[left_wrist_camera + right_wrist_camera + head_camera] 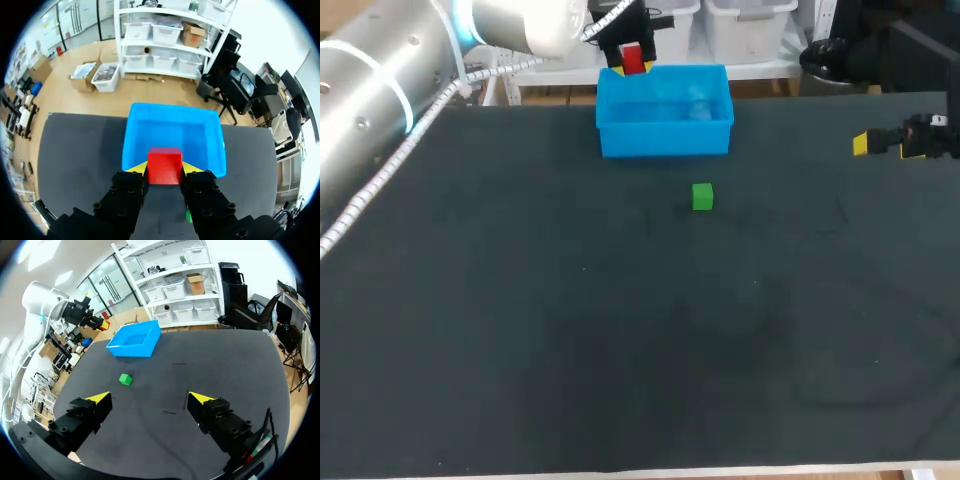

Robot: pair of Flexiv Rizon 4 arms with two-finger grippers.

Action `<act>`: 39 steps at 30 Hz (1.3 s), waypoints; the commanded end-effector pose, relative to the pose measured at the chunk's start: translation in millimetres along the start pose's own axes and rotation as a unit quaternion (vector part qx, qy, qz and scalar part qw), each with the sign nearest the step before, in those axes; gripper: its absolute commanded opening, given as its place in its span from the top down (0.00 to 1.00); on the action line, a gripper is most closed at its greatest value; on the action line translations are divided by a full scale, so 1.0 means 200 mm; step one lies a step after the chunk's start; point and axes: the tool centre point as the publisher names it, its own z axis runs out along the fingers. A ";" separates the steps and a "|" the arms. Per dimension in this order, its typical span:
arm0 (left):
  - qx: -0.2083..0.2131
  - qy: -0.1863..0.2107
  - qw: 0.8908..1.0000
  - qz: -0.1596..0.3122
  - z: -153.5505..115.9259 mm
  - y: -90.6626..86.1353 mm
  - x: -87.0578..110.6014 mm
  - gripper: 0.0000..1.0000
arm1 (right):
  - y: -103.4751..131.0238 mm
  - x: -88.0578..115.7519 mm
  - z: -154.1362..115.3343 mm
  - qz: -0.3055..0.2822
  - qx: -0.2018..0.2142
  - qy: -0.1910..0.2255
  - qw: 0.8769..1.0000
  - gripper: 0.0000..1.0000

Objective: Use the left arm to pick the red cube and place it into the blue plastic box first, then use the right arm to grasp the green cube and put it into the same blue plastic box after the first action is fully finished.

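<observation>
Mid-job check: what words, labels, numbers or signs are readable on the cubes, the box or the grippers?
No text can be read.
red cube: plain faces, no print.
green cube: plain, too small to rule out fine marks.
blue plastic box: no label on the walls in view.
left gripper and right gripper: no legible markings.

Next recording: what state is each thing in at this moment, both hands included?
left hand: shut on the red cube.
red cube: held in the air at the blue box, not yet inside.
blue box: upright, open on top, no cube in it.
green cube: lying on the table in front of the blue box, untouched.
right hand: open, empty, over the table's right side.
</observation>
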 end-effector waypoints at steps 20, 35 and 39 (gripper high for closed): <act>0.024 0.074 0.996 -0.036 0.37 -0.06 -0.10 1.00 | 0.00 0.00 0.00 0.000 0.001 0.000 1.000 0.00; 0.021 0.067 0.997 -0.028 0.34 -0.08 -0.11 0.00 | 0.00 0.00 0.00 0.000 0.001 0.000 1.000 0.00; 0.017 0.061 0.998 0.001 0.27 -0.09 -0.07 0.00 | 0.00 0.00 0.00 0.000 0.001 0.000 1.000 0.00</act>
